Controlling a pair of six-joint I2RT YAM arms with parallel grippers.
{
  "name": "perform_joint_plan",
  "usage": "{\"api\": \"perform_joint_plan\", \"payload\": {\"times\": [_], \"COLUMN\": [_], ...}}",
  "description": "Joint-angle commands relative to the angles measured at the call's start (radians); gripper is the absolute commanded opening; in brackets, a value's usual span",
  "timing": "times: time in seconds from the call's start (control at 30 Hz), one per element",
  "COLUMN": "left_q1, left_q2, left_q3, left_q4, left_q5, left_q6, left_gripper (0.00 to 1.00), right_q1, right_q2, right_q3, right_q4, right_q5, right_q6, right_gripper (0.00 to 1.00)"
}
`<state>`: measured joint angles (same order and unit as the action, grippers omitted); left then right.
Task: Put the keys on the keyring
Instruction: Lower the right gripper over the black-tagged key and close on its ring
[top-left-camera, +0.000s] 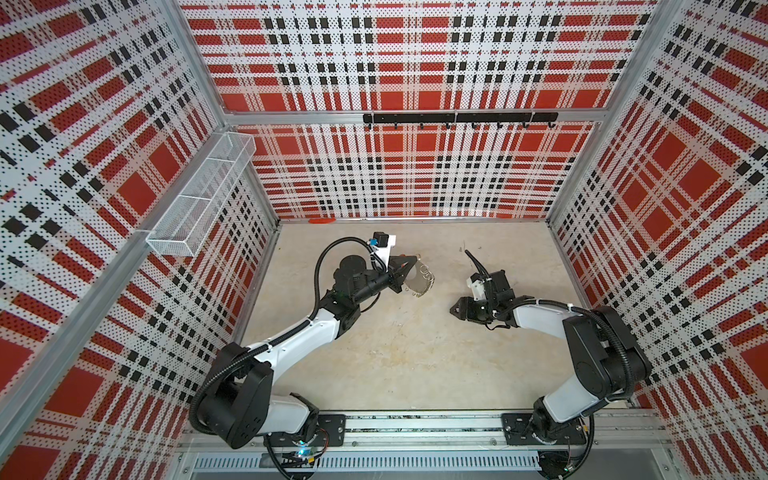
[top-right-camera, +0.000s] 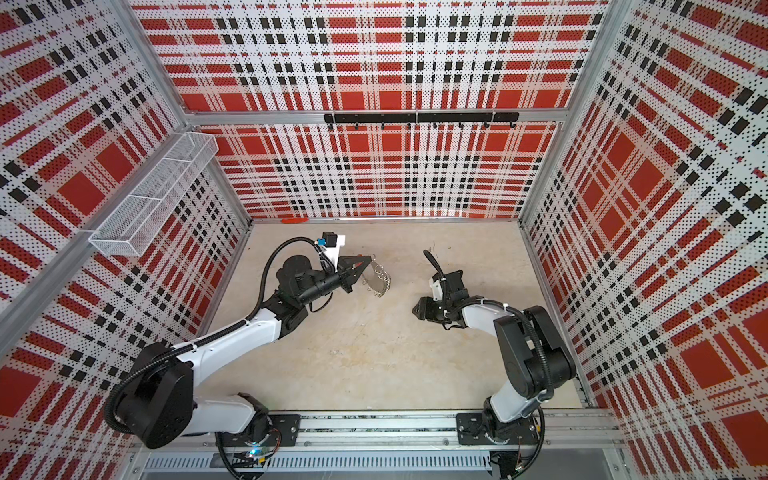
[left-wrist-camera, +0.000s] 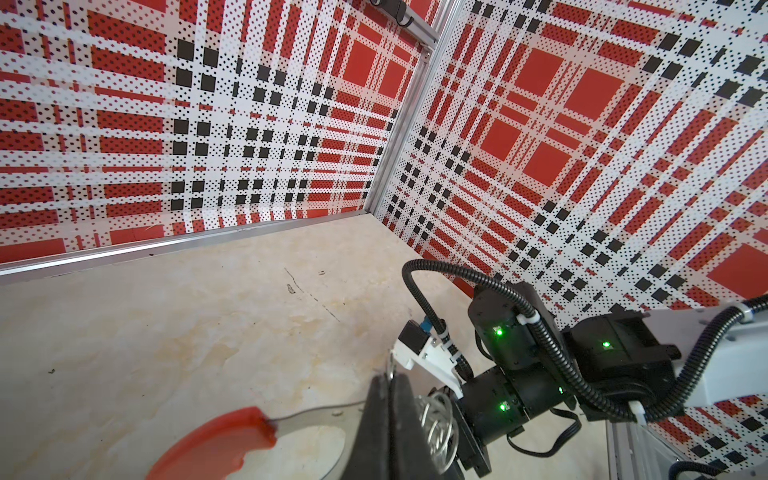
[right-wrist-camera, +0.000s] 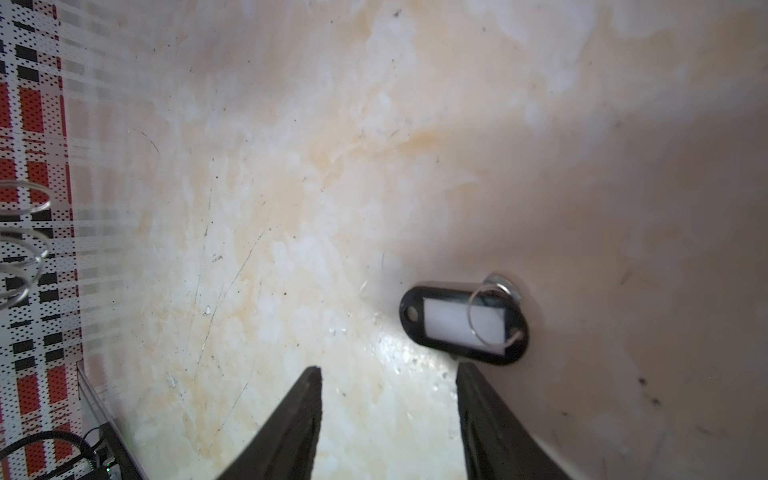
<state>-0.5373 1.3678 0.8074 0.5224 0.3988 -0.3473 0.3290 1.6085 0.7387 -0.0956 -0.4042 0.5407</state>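
Step in hand, as we judge it: picking up the keys.

Right wrist view: the right gripper (right-wrist-camera: 388, 368) is about half open and empty, low over the table (right-wrist-camera: 291, 166). The keys (right-wrist-camera: 461, 324) lie flat just past one fingertip, off the line of the gap.

Next move, we reckon: shift sideways to straddle the tag, descend, close.

Farther out, the left gripper (top-left-camera: 409, 274) is clamped on the keyring (top-left-camera: 420, 281).

Both top views hide the keys under the right arm. The left wrist view shows the keyring's red segment (left-wrist-camera: 216, 444) plainly.
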Motion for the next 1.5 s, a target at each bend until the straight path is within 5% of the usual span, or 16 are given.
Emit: {"api": "perform_joint_plan", "payload": {"times": [0.0,0.2,0.43,1.47], "left_q1": [0.006,0.008,0.009,0.014], "left_q2": [-0.005,0.007,-0.002,0.015], "left_q3": [0.034,0.042,0.042,0.079], "left_q4": [0.019,0.019,0.010,-0.043], "left_q5": [0.018,0.026,0.030,0.063], "left_q6": [0.004,0.005,0.013,0.025], "left_gripper": [0.00,0.00,0.00,0.00], "right_q1": [0.009,0.024,0.094,0.130], "right_q2": [-0.085,-0.215,-0.159,0.080], "right_q3": [0.023,0.001,0.050,0.148], "right_q4": [-0.037,-0.096,-0.117,-0.146], "right_q5": [0.045,0.329,0.429,0.502], "right_q6": [-0.034,-0.254,-0.472,-0.566], "right_gripper": [0.54,0.45,0.38,0.28]}}
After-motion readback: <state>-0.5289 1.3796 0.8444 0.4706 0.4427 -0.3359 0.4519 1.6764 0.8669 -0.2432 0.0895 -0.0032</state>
